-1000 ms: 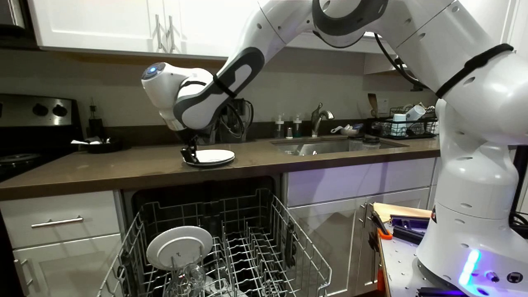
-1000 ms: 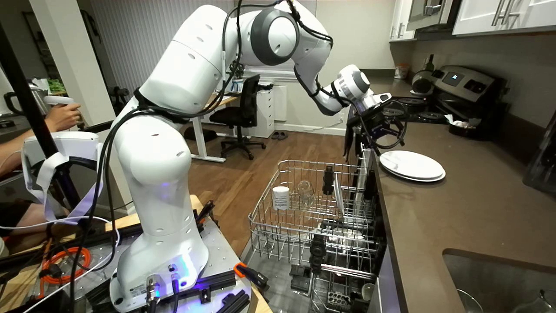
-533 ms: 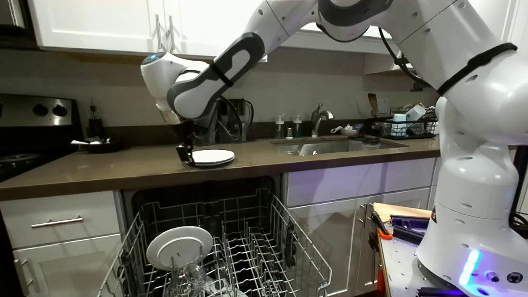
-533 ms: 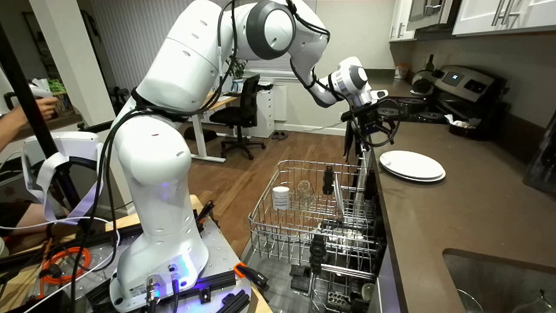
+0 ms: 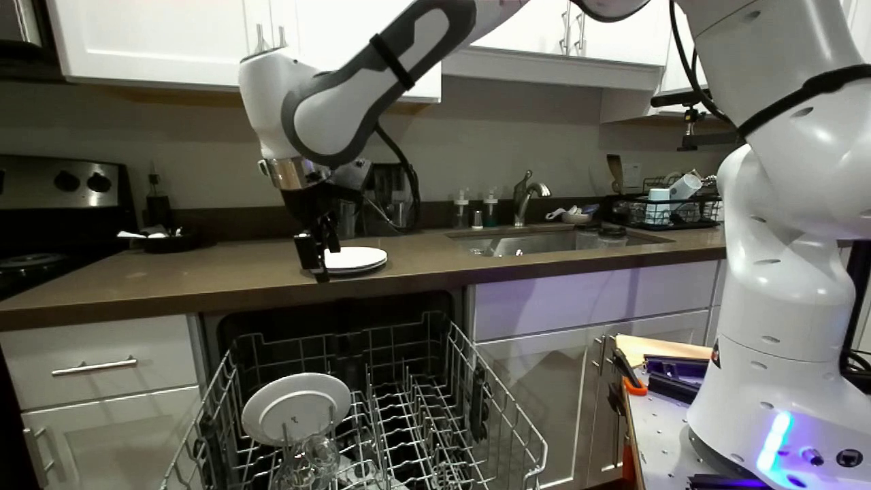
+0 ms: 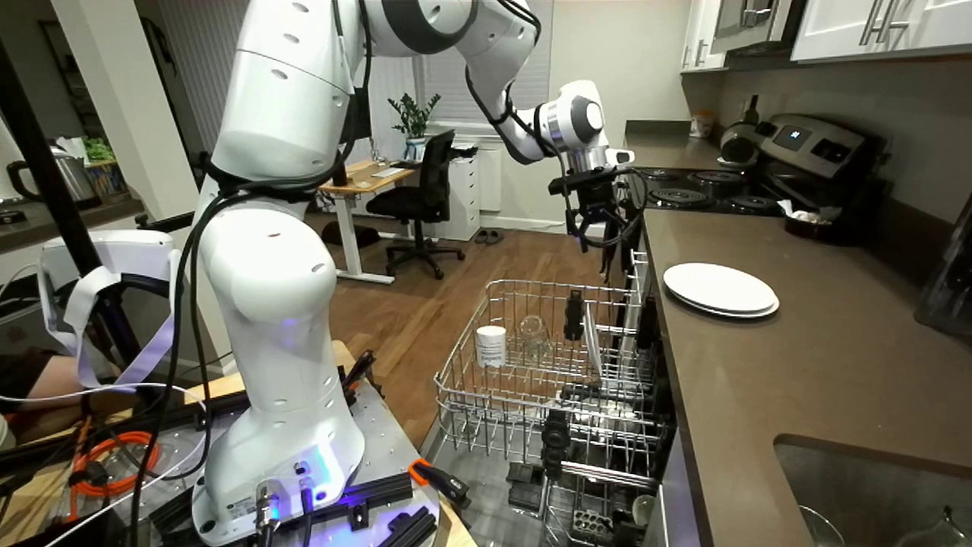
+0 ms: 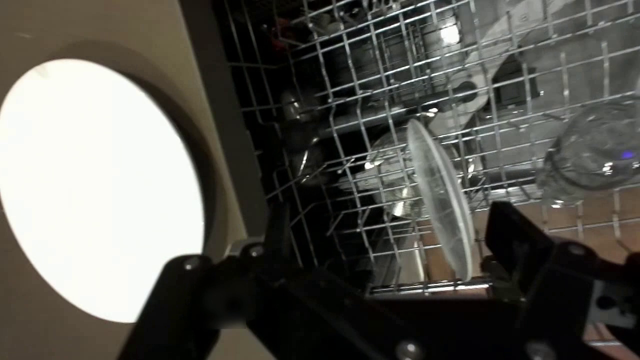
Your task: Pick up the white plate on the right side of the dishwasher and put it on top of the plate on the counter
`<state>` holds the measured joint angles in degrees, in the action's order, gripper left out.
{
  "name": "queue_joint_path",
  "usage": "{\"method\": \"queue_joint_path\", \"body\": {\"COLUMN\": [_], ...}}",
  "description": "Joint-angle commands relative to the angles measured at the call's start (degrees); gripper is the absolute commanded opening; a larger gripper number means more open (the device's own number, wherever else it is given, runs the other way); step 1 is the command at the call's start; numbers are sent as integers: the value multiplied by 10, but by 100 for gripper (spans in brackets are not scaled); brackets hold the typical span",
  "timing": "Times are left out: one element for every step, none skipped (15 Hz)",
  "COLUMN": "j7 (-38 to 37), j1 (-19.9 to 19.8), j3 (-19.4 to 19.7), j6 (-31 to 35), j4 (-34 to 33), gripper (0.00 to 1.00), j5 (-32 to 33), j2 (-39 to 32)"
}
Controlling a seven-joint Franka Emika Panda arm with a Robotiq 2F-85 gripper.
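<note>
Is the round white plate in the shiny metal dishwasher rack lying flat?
No, in an exterior view the round white plate stands on its edge in the shiny metal dishwasher rack.

The gripper (image 6: 592, 226) hangs fingers-down in an exterior view, up in the air above the far end of the dishwasher rack (image 6: 531, 282), apart from every plate! Below, a white plate (image 6: 591, 342) stands on edge in the rack, turned almost side-on. Across from it, away from the counter (image 6: 759, 372), sit a white cup (image 6: 491, 346) with dark lettering and, just beside that, a clear glass (image 6: 534, 338). And up on that brown counter, a top plate (image 6: 720, 287) lies flat, the rim of a lower plate (image 6: 748, 315) peeking out underneath!
</note>
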<state>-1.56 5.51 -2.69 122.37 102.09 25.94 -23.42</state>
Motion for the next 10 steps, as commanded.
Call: {"method": "queue_joint_path", "body": {"j7": [44,52,57,69,87,106,121,137,153,165], "j1": [1,2,4,5,5,4,4,5,5,6], "j3": [-27,-35,-40,-45,-49,-52,-53,-52,-51,-49], "j6": [14,14,14,17,20,24,25,28,30,30], "j4": [128,152,171,191,209,225,238,250,260,269], "gripper": [100,100,100,100,100,100,100,100,100,100], "j5": [-63,-77,-90,-104,-119,-138,-153,-169,-182,-194], "j2": [114,137,157,175,193,210,224,237,248,258]}}
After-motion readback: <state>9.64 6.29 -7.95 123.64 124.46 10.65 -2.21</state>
